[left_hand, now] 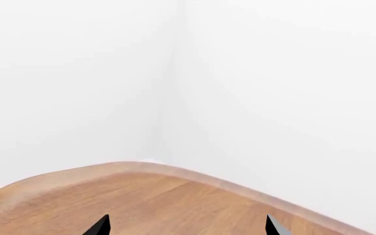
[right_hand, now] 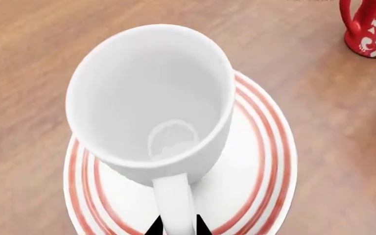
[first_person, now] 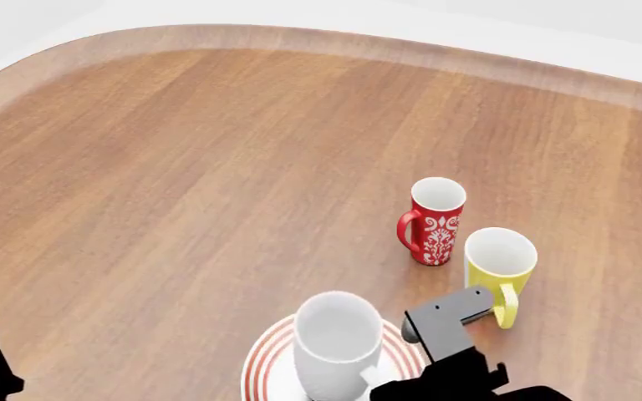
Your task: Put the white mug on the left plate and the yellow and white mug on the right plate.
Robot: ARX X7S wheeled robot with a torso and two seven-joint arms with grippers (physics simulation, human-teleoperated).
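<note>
1. Left wrist view: only two dark claw tips of the left claw (left_hand: 186,226) at the bottom edge, standing wide apart with nothing between, over the curved edge of the brown wooden desk (left_hand: 149,200). No mug or plate in sight here.

2. Head view: large plain white ceramic mug (first_person: 337,344) standing upright on a round white plate with red rings (first_person: 263,359), bottom centre. Small yellow mug with white inside (first_person: 500,266) just right of it, handle turned toward the bottom edge, closest to the right arm. Red patterned mug (first_person: 436,220) beside it, further up. Second plate not visible.

3. Right wrist view: right claw (right_hand: 176,226) clamped on the white mug's handle, tips on either side at bottom centre.
</note>
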